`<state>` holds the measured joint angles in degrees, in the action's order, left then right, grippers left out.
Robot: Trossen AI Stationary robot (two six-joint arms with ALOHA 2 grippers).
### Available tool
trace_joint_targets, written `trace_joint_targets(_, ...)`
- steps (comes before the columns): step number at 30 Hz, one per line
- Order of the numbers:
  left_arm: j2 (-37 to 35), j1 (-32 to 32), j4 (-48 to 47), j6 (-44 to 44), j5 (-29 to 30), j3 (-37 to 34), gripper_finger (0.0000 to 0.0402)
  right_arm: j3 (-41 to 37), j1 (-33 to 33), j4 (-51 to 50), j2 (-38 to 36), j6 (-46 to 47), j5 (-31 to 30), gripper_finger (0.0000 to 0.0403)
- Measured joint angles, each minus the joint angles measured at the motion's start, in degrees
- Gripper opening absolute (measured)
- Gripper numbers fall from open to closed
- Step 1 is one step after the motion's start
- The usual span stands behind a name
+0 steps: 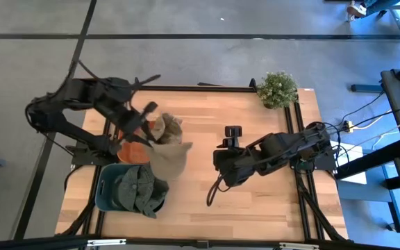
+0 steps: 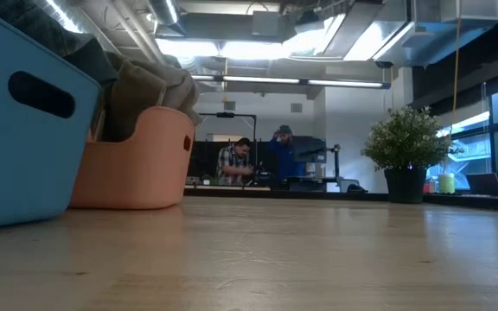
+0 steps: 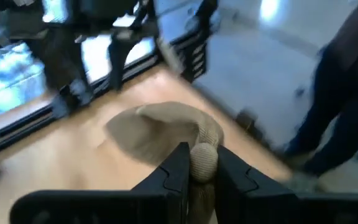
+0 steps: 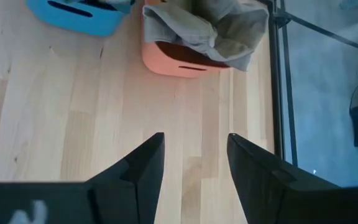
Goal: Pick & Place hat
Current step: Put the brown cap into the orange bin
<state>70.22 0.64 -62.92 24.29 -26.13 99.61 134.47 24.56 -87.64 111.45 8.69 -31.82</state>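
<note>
A tan knitted hat [image 1: 165, 129] is in my left gripper [image 1: 150, 125], which hovers above the orange bin [image 1: 125, 151] and is shut on it. More tan cloth [image 1: 171, 160] fills that bin and drapes over its rim; in the low view it bulges above the orange bin [image 2: 137, 164]. A blue bin [image 1: 110, 191] beside it holds dark green hats [image 1: 139, 186]. My right gripper [image 4: 194, 165] is open and empty, high over bare table right of the bins [image 1: 219, 158]. My left gripper pinches a bunched fold of the tan hat [image 3: 204, 160] between its two fingers [image 3: 178, 165]. The rest of the hat [image 3: 157, 130] spreads out beyond the fingertips. Whether that part is clear of the cloth in the bin, I cannot tell.
A potted plant [image 1: 278, 89] stands at the table's far right corner. Bare wood lies between the bins and my right arm [image 1: 283, 149]. People stand in the room behind the table [image 2: 262, 160]. A person's dark legs show in the left wrist view [image 3: 337, 106].
</note>
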Motion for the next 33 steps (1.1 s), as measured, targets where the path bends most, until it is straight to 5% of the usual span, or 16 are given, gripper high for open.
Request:
trace_joint_targets(4, 0.0, 0.0, -12.6, 5.2, 7.6, 5.1, 0.0038, -0.5, 0.0, -0.1, 0.0, 0.2, 0.0, 0.0177)
trace_joint_targets(7, -0.1, 0.0, -20.2, 10.1, 8.2, 8.3, 0.0040, -0.5, 0.0, -0.1, 0.0, 0.2, -0.1, 0.0177)
trace_joint_targets(14, -2.0, 0.0, -24.6, 21.3, 10.0, 11.7, 0.0038, -0.5, 0.0, 0.0, 0.0, 0.2, -0.1, 0.0177)
trace_joint_targets(19, -2.6, -0.1, -27.0, 28.4, 20.0, 11.1, 0.0046, -0.5, 0.0, 1.2, 0.0, 0.3, -0.1, 0.0177)
trace_joint_targets(33, -3.6, 0.6, -27.1, 32.2, 20.9, 0.3, 0.0041, -0.5, -0.2, 1.6, 0.0, 0.3, -0.1, 0.0177)
